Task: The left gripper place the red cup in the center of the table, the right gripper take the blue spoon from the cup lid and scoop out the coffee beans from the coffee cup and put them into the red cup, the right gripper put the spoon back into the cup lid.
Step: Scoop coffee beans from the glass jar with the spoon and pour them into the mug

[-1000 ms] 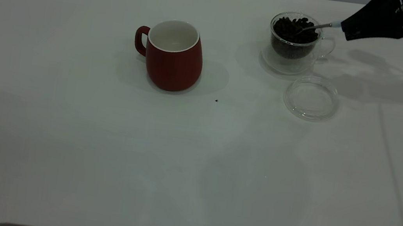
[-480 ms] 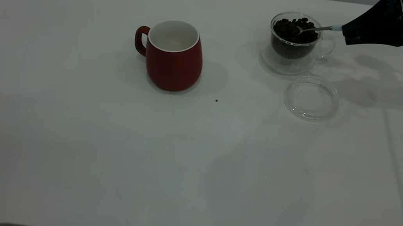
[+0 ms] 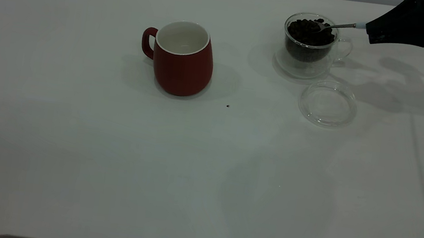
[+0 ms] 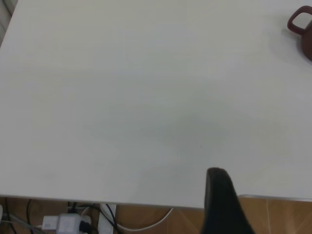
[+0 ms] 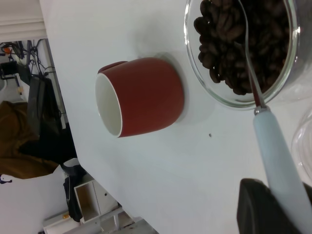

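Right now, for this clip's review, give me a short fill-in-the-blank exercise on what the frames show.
1. The right gripper holds the blue spoon, whose bowl is over the ____ in the coffee cup.
2. The cup lid lies on the table with ____ on it.
3. Inside, the red cup is ____.

Missing words: coffee beans; nothing; empty

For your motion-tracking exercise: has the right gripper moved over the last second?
Yes. The right gripper drew slightly right, away from the fixed coffee cup.
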Motion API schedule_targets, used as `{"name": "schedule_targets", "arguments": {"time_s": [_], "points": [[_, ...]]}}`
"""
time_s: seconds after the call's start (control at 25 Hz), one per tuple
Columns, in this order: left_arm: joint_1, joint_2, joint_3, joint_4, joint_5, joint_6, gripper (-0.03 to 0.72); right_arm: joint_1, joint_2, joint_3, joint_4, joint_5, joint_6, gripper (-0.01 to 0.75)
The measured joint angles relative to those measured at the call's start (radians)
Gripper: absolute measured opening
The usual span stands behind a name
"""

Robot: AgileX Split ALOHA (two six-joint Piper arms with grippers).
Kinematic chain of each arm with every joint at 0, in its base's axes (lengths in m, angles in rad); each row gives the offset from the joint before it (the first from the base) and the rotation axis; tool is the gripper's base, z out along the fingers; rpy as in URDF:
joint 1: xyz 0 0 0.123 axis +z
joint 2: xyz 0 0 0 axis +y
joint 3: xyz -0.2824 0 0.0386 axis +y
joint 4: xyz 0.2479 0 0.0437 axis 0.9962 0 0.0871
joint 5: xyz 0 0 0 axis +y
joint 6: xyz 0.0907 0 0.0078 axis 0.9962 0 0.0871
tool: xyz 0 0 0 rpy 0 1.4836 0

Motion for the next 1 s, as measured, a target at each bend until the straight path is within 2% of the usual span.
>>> {"name": "schedule_targets", "arguments": {"time_s": [0.72, 1.0], "points": [[0.000, 0.000, 0.000, 0.000, 0.000, -0.002, 0.500, -0.003, -0.043, 0.002, 0.023, 0.000, 0.012, 0.097], [0.000, 0.000, 0.000, 0.000, 0.000, -0.002, 0.500, 0.028, -0.071, 0.003, 0.025, 0.000, 0.016, 0.097]]}}
